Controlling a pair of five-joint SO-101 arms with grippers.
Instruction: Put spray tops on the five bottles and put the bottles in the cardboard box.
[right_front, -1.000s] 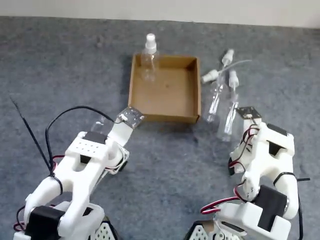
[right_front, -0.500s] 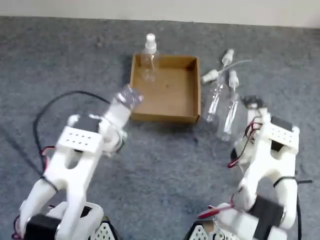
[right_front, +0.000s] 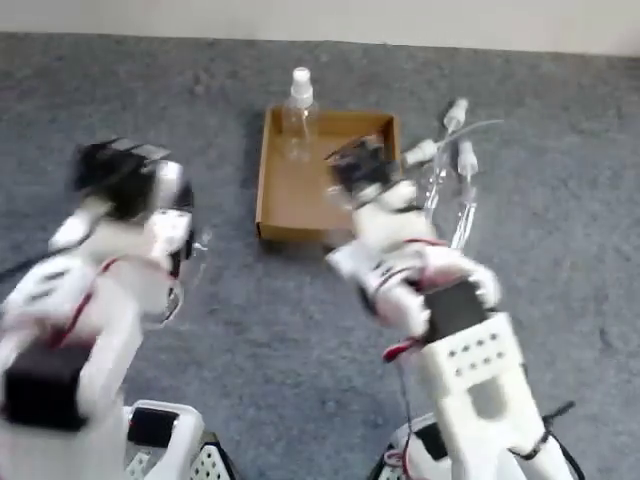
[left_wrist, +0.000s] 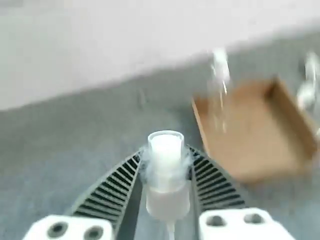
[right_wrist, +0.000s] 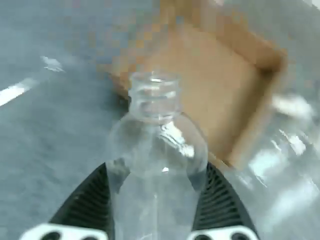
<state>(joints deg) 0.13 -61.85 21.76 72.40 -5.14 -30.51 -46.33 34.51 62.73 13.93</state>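
Note:
My left gripper (left_wrist: 165, 154) is shut on a white spray top (left_wrist: 166, 167), held up over the grey mat well left of the cardboard box (left_wrist: 250, 135). In the high view that gripper (right_front: 112, 165) is a dark blur at the far left. My right gripper (right_wrist: 156, 172) is shut on a clear, uncapped bottle (right_wrist: 156, 140), neck pointing toward the box (right_wrist: 225, 75). From above, this gripper (right_front: 358, 168) hangs over the right part of the box (right_front: 290, 190). One capped bottle (right_front: 300, 105) stands upright at the box's far left corner.
Several clear bottles with spray tops (right_front: 450, 165) lie on the mat just right of the box, close to the right arm; they also show as bottles (right_wrist: 287, 150) in the right wrist view. Open grey mat lies in front of the box.
The left arm has swung from the box's front left corner out to the far left and up. The right arm has swung from beside the lying bottles leftward over the box.

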